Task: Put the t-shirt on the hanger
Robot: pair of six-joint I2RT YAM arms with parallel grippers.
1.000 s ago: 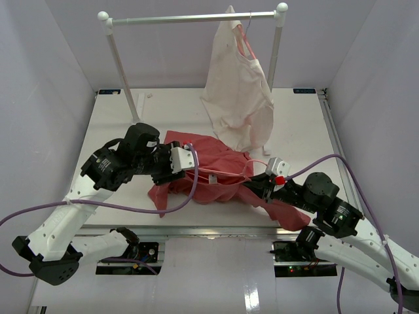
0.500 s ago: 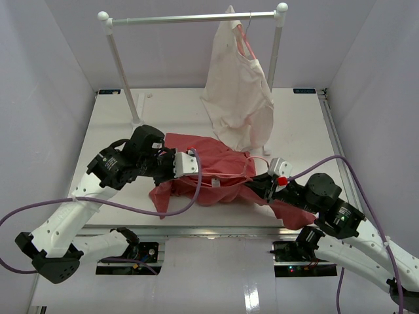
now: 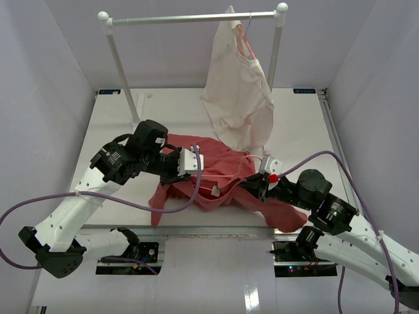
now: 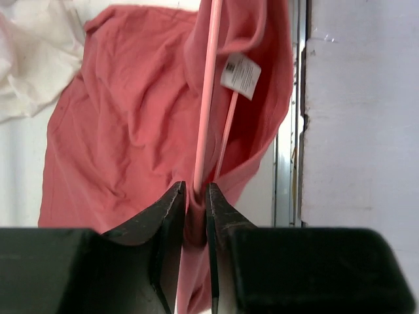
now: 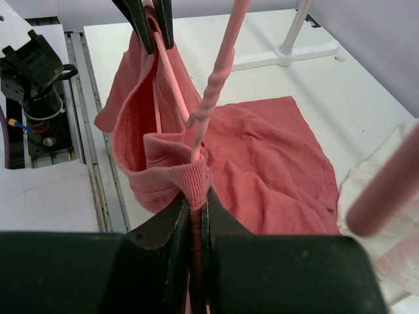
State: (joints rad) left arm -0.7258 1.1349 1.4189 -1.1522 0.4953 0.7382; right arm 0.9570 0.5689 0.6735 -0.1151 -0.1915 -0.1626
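Cloth this soft and light will sag and slip along thin wire, so the t-shirt (image 3: pixel 219 176) is best taken at its ribbed collar; the hanger (image 4: pixel 207 98) looks stiff but slippery; the shirt lies bunched at the near middle of the table (image 3: pixel 294 124), between both arms; the left gripper (image 4: pixel 194 199) pinches the hanger's wire with a fold of cloth; the right gripper (image 5: pixel 194 206) is clamped on the collar, beside the hanger's twisted neck.

Rumpled salmon t-shirt (image 3: pixel 216 171), thin pink wire hanger (image 4: pixel 207 85) apparently partly inside it
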